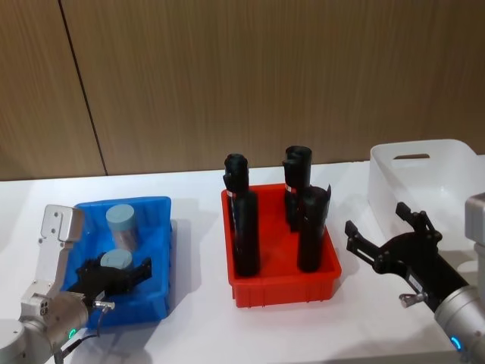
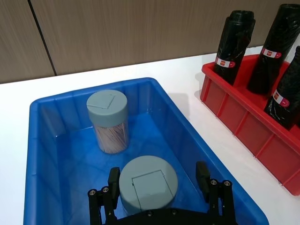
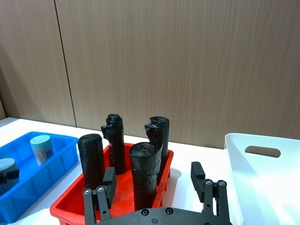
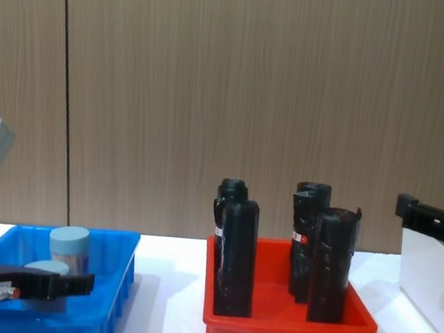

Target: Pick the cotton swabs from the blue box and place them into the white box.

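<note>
Two cotton swabs tubs with grey-blue lids stand in the blue box (image 1: 155, 206) at the left. The far tub (image 1: 123, 225) (image 2: 108, 122) stands free. My left gripper (image 1: 114, 274) (image 2: 158, 179) is down in the blue box (image 2: 47, 154), open, with the near tub (image 1: 115, 260) (image 2: 147, 185) between its fingers; one finger sits close against the lid, the other stands a little off. My right gripper (image 1: 377, 220) (image 3: 153, 176) hovers open and empty between the red bin and the white box (image 1: 424, 171) (image 3: 262, 173) at the right.
A red bin (image 1: 280, 292) with four tall black rolls (image 1: 245, 220) stands in the middle, between the two boxes. A wooden wall runs behind the white table. Bare tabletop lies in front of the red bin.
</note>
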`<action>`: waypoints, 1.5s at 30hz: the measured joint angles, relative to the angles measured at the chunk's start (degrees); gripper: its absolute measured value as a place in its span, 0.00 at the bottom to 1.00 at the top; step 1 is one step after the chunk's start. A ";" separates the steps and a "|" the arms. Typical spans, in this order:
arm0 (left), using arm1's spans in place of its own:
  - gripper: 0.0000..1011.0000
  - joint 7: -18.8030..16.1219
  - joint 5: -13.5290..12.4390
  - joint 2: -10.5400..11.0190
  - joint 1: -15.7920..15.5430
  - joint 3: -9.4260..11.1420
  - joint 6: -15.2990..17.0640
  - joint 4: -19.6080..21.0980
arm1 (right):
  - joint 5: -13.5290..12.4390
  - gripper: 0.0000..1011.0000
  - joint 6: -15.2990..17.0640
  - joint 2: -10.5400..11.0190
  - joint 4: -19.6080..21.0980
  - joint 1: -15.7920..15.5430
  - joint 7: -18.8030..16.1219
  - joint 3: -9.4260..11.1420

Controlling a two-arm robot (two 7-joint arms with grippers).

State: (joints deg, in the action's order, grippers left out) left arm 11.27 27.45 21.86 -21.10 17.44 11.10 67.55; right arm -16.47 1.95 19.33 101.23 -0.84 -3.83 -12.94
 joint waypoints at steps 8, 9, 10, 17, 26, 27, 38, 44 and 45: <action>0.91 -1.15 -1.06 0.11 0.28 0.03 1.10 0.73 | 0.00 0.99 0.00 0.00 0.00 0.00 0.00 0.00; 0.87 -1.52 -1.41 0.18 0.41 0.04 1.25 1.02 | 0.00 0.99 0.00 0.00 0.00 0.00 0.00 0.00; 0.85 -1.70 -1.58 0.22 0.47 0.04 1.31 1.18 | 0.00 0.99 0.00 0.00 0.00 0.00 0.00 0.00; 0.66 -3.27 -3.19 0.76 1.20 -0.07 1.68 3.12 | 0.00 0.99 0.00 0.00 0.00 0.00 0.00 0.00; 0.66 -4.91 -5.33 1.34 2.04 -0.31 1.56 5.82 | 0.00 0.99 -0.01 0.00 0.00 0.00 0.00 0.00; 0.66 -5.00 -5.53 1.37 2.07 -0.33 1.48 6.10 | 0.00 0.99 0.00 0.00 0.00 0.00 0.00 0.00; 0.66 -4.95 -7.48 1.52 2.13 -0.45 0.09 9.22 | 0.00 0.99 0.00 0.00 0.00 0.00 0.00 0.00; 0.66 -3.06 -8.02 1.23 1.51 -0.40 -0.78 11.07 | 0.00 0.99 0.00 0.00 0.00 0.00 0.00 0.00; 0.66 -2.79 -8.03 1.19 1.44 -0.40 -0.87 11.21 | 0.00 0.99 0.00 0.00 0.00 0.00 0.00 0.00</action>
State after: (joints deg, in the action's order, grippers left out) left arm 8.48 19.42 23.06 -19.67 17.05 10.23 78.76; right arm -16.47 1.95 19.33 101.23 -0.84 -3.83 -12.94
